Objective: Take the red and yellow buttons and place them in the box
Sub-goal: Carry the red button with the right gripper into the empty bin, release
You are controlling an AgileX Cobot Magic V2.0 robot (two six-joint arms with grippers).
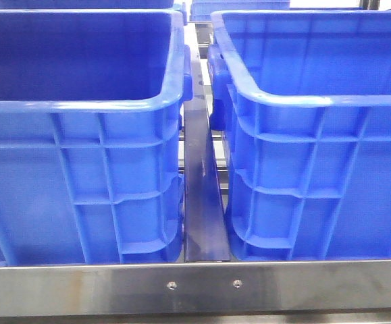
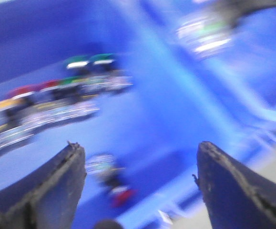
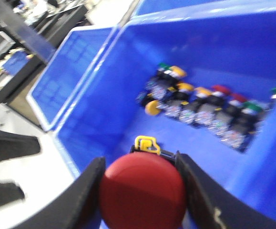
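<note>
In the right wrist view my right gripper (image 3: 140, 162) is shut on a dark red button (image 3: 141, 193) with a yellow clip on its body. It holds the button above a blue crate (image 3: 104, 102) whose floor carries a row of several buttons (image 3: 204, 112) with yellow, red and green caps. In the blurred left wrist view my left gripper (image 2: 138, 145) is open and empty above a blue crate (image 2: 157, 105). A small red-capped button (image 2: 121, 194) lies on the floor below its fingers. A row of red, yellow and green buttons (image 2: 52, 102) lies further off. Neither gripper shows in the front view.
The front view shows two look-alike blue crates, left (image 1: 80, 108) and right (image 1: 317, 101), with a dark gap between them and a steel rail (image 1: 195, 290) in front. A second crate (image 3: 66, 71) stands beside the one under my right gripper.
</note>
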